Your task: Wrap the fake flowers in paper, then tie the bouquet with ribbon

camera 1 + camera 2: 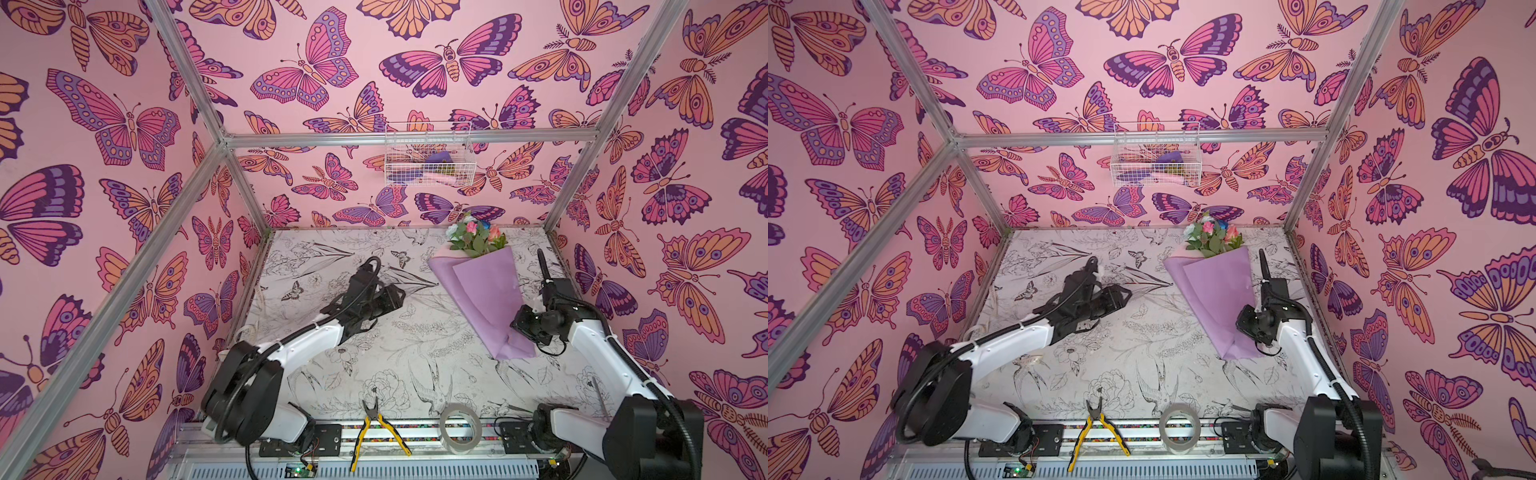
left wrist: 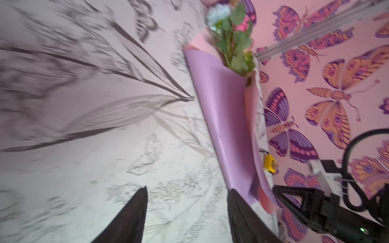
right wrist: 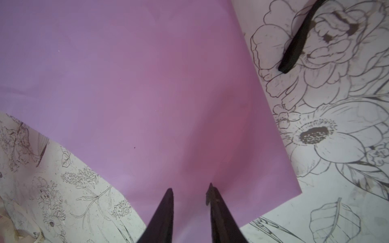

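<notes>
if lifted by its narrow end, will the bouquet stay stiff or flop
Probably floppy: the bouquet is a long paper cone that may crumple. Likely light, but the flowers crowd its wide end, so that end could sag.

Both top views look down from high above the front edge, across the whole surface [image 1: 374, 365] to the back wall [image 1: 374, 62], from almost the same spot. The left wrist camera sits low and looks along the surface, past its own jaws, toward the bouquet [image 2: 227, 117] and a side wall [image 2: 315, 105]; its picture is blurred. The right wrist camera looks down on the bouquet's lilac paper from very near. All four views share the bouquet.
</notes>
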